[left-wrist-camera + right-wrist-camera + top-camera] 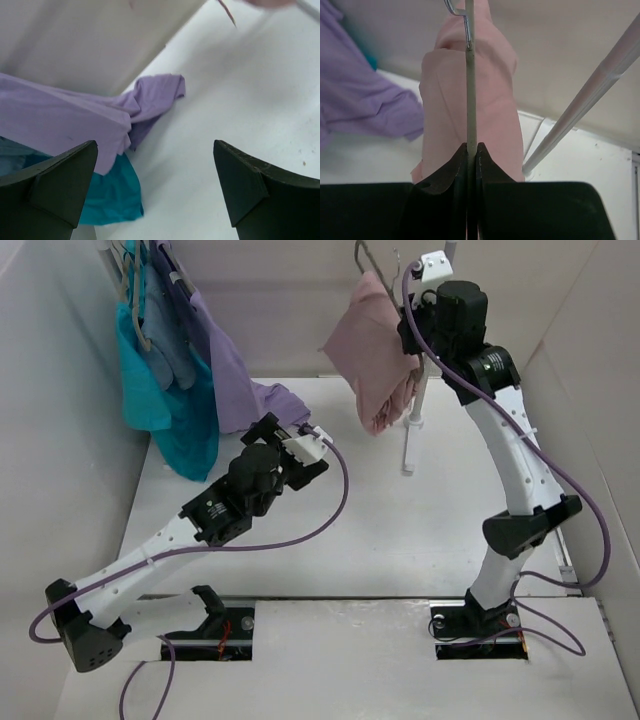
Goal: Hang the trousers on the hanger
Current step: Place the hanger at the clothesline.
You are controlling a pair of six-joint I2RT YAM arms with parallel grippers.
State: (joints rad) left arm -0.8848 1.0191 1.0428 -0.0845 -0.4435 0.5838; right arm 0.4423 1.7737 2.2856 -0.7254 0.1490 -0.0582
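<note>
Right tool point(471, 146), jaws narrow, clamps the thin frame of the hanger point(469, 90), held high on a near-upright arm; the trousers point(495, 110) hang draped over it. Left tool point(155, 150) gapes wide and empty, well above the counter point(240, 100) near the lavender garment point(75, 120), arm stretched forward. Draping appears complete; next, hanging the hook up calls for steady carriage.

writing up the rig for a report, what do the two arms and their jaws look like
The left arm and the right arm have white link shells with black joint housings and black bases. Each trails a purple cable from wrist to base. The jaws are matte black, wedge-shaped, with angular tips.
</note>
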